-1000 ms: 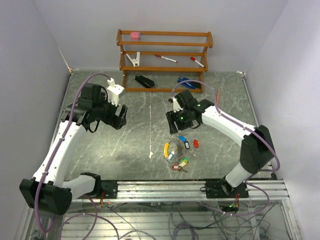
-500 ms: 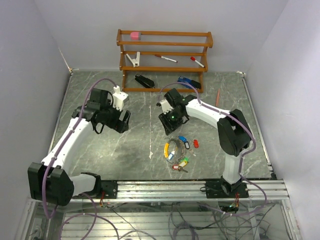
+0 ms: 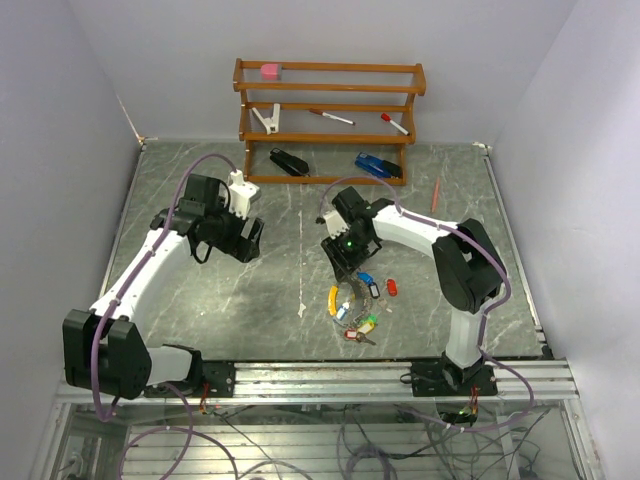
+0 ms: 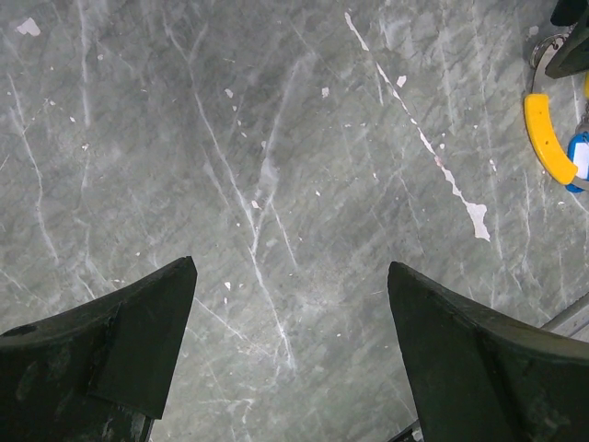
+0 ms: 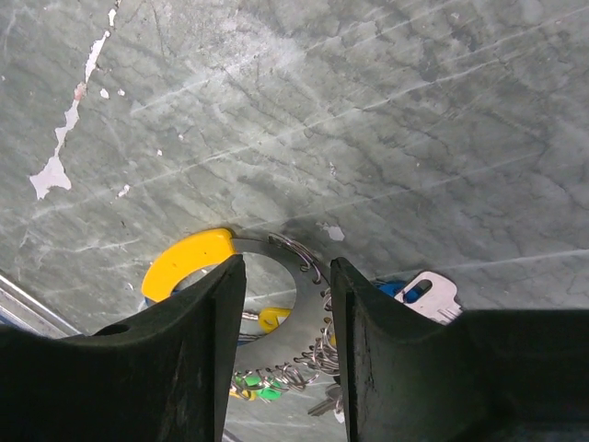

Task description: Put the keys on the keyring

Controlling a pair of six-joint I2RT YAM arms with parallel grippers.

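Note:
The keyring (image 5: 267,244) is a grey metal loop with a curved yellow sleeve (image 5: 189,258), lying flat on the table. Several small split rings hang on it. The keys lie around it: a silver key with a blue tag (image 5: 428,293), green tags (image 5: 262,387) and a yellow tag (image 5: 273,319). In the top view the pile (image 3: 355,305) sits front centre, with a red tag (image 3: 391,287) apart to its right. My right gripper (image 5: 287,262) is open, low over the loop's far arc, one finger on each side. My left gripper (image 4: 290,267) is open and empty over bare table, left of the pile.
A wooden rack (image 3: 330,120) at the back holds a pink block (image 3: 270,71), a white clip (image 3: 268,118) and two markers (image 3: 330,117). A black stapler (image 3: 289,162) and a blue object (image 3: 378,165) lie in its bottom tier. A thin reddish stick (image 3: 436,193) lies at the right.
My right gripper has moved toward the near edge, down onto the keyring. My left gripper has shifted a little right and down.

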